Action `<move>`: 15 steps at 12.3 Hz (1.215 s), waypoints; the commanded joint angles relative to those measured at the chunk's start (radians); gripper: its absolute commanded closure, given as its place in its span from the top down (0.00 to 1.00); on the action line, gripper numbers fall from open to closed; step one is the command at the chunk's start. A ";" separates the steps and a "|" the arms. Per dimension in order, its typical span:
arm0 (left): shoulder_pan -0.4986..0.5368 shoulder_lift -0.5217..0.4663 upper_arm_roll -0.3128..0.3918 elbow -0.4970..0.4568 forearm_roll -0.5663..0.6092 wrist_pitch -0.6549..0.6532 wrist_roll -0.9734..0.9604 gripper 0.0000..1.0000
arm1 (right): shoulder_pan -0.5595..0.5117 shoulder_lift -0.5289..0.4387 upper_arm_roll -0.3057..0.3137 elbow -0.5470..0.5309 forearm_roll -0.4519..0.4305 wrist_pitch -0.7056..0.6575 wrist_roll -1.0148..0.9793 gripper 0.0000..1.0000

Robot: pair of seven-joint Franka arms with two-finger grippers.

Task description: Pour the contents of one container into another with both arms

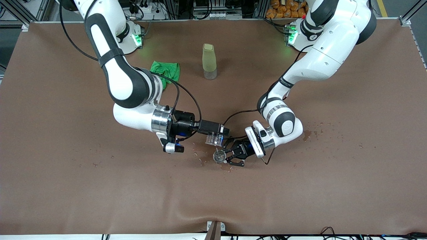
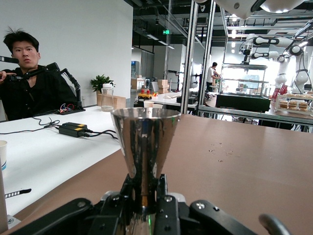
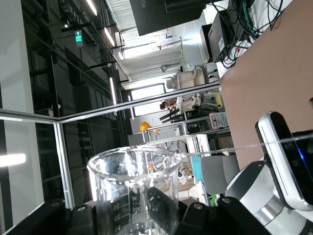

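Front view, centre frame: glass cup [image 1: 213,138] tipped sideways in right gripper [image 1: 218,133], clamped on it, just above jigger [image 1: 219,156] held upright by left gripper [image 1: 229,156], clamped at its waist; pour underway, next likely level cup back.

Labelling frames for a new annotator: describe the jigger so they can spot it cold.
Follow the left arm down to its left gripper over the brown table. Clamped in its jaws is the jigger, upright, directly under the tilted glass cup that the right gripper holds. It is shiny metal and hourglass-shaped; the cup is clear.
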 commanded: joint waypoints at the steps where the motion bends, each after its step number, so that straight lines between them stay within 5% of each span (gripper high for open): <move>1: -0.006 0.003 -0.002 0.011 -0.034 0.007 0.012 0.00 | -0.014 0.013 0.011 0.024 0.022 -0.012 0.019 0.00; 11: 0.002 0.005 -0.002 0.011 -0.033 0.007 0.013 0.00 | -0.019 0.024 0.004 0.059 -0.001 -0.029 0.014 0.00; 15: 0.046 0.001 -0.002 -0.005 -0.010 -0.002 0.020 0.00 | -0.060 0.027 0.004 0.063 -0.134 -0.032 -0.156 0.00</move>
